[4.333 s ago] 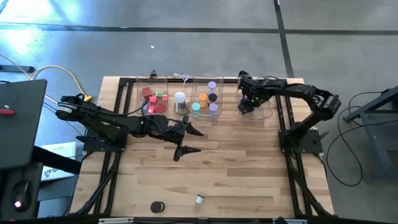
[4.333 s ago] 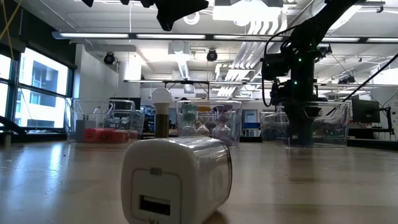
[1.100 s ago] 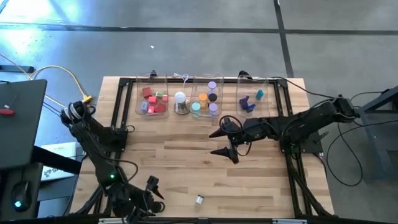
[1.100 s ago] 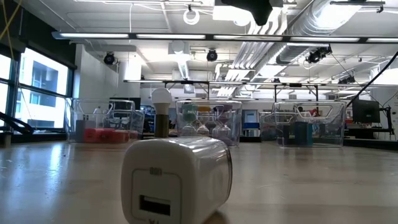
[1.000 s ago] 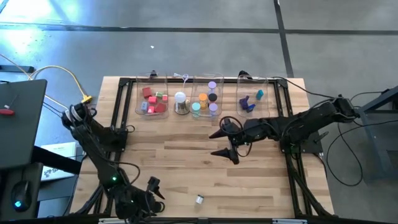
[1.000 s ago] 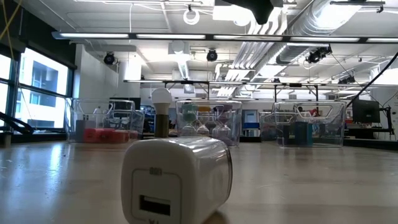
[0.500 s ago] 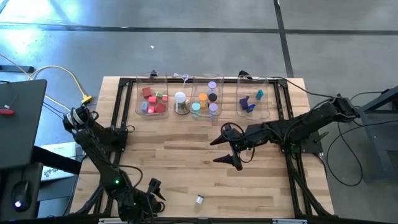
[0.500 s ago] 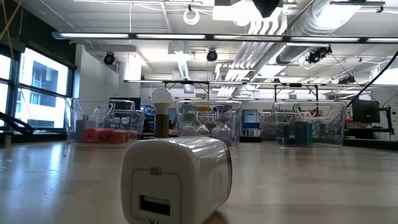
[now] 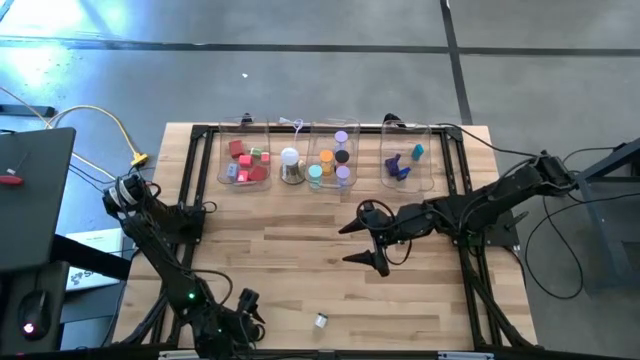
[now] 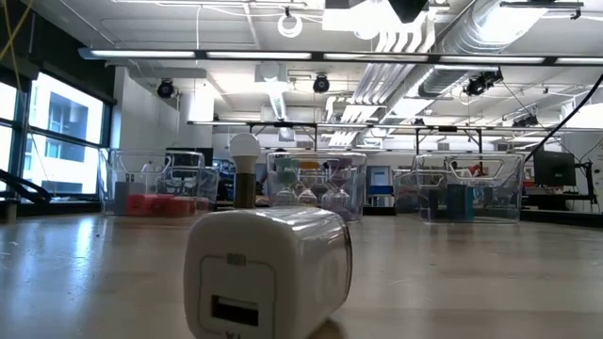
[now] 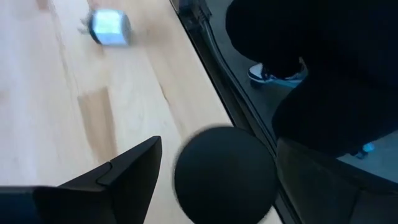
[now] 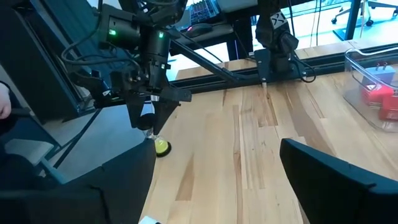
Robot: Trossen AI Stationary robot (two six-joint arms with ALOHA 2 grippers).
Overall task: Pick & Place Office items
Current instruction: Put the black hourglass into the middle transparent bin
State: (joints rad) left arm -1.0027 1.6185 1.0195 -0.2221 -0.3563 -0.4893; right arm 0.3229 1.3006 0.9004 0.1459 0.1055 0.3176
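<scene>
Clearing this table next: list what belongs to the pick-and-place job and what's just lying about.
Job:
red and pink pieces
coloured cylinders
blue pieces
black disc

Lying about:
white dome
yellow cable
monitor

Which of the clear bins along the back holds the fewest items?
The rightmost bin, nearest the right arm: only a few blue and teal pieces, while the other two are crowded.
</scene>
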